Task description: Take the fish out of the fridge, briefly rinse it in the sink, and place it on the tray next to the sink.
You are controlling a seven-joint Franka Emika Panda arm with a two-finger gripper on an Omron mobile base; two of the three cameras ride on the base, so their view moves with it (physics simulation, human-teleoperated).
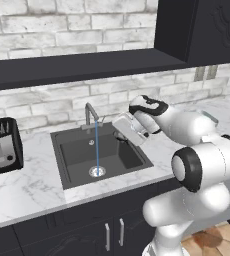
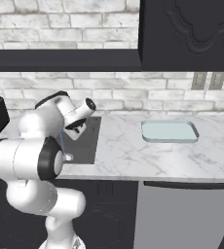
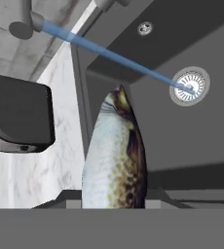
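While a blue stream of water [image 1: 97,145] runs from the faucet [image 1: 90,114] to the drain [image 3: 189,86], the gripper [image 1: 121,136] clamps the fish [image 3: 115,158] over the black sink [image 1: 77,152], right of the stream.

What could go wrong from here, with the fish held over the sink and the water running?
1. The fish sits beside the water stream, not in it, so moving on now might skip the rinse.
2. Wet, it could slip from the pincer into the sink.
3. The tray lies well along the counter, so the fish could drop during the carry.
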